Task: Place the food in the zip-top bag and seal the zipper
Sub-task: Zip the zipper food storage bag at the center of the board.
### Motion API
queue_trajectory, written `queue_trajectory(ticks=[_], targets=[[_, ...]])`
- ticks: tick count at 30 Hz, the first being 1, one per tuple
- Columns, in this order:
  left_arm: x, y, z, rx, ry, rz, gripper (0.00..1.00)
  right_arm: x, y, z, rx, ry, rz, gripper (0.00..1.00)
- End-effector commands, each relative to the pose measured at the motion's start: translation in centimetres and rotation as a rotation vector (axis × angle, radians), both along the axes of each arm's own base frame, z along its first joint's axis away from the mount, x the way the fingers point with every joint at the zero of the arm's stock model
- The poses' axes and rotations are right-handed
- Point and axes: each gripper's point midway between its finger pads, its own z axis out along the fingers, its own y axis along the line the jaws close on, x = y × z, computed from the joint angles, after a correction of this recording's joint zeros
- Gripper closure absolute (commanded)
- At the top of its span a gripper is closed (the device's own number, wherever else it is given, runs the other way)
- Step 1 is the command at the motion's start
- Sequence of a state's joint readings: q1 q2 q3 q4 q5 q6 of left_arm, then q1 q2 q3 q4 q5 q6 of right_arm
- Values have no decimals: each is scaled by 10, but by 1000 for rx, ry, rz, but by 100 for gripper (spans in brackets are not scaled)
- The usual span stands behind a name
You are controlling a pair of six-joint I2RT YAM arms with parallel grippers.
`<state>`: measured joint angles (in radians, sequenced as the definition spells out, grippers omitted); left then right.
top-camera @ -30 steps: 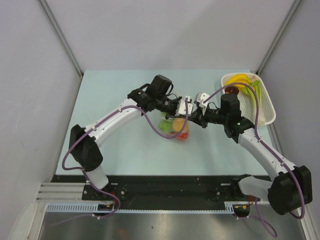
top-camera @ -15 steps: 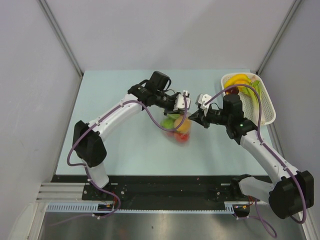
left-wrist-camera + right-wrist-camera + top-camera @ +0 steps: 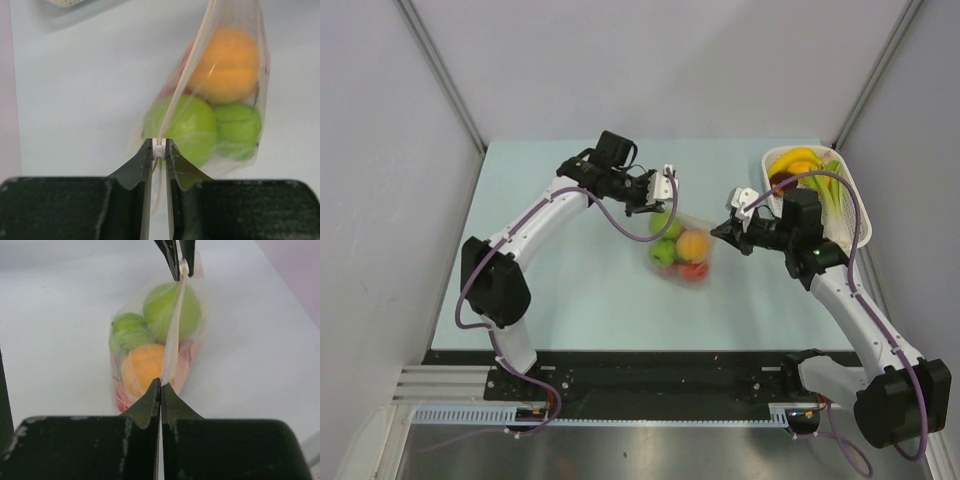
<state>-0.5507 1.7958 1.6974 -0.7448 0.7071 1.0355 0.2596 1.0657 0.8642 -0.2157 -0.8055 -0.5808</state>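
In the right wrist view, the right gripper [image 3: 160, 387] sits nearest, at lower centre, its jaws pressed together on one end of the zipper [image 3: 171, 342]. From there the whitish strip runs as one taut line up the frame to the left gripper [image 3: 180, 260] at the top edge, which is pinching the zipper's slider. The zip-top bag [image 3: 197, 347] hangs below the strip with the food inside: an orange fruit [image 3: 142, 367] closest, a red one [image 3: 120, 395] at lower left under it, then a small green fruit [image 3: 127, 327] and a larger green fruit [image 3: 172, 307] farther up. I cannot tell whether the bag's bottom touches the table [image 3: 60, 340].

In the overhead view, the bag is at the centre of the frame, stretched between the two grippers, one at its upper left and one at its right. Beyond, at upper right, a white basket [image 3: 858, 215] stands near the table edge, well apart from the bag, holding yellow, green and dark red pieces.
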Motion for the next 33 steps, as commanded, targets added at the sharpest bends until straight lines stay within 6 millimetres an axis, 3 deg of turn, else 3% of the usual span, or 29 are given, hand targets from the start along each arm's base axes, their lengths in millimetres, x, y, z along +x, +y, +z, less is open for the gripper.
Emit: queue_trajectory(ticks=[1,13,20,23,24,29,30,31,33], targets=[[37,44,6,83,-95,104,83,-3,-15,8,-7,-31,-12,100],[72,124,-9,186,-90,293,84,16,-49,3,-33,-31,-135,100],[65,131,2,149,-69,324,91,18,-44,9,0,-31,-126,100],[52,130,17,118,-58,325,99,14,-39,16,18,-40,-113,100],[44,130,30,104,-70,319,100,11,-37,19,28,-37,-109,100],[-13,131,64,57,-53,263,100,-34,-17,40,71,13,-10,100],[-28,133,59,72,-20,249,100,-43,-13,40,74,30,4,100],[-44,136,69,67,-43,243,100,-54,-9,34,64,71,12,100],[-69,140,60,92,1,225,100,-74,3,33,59,99,59,100]])
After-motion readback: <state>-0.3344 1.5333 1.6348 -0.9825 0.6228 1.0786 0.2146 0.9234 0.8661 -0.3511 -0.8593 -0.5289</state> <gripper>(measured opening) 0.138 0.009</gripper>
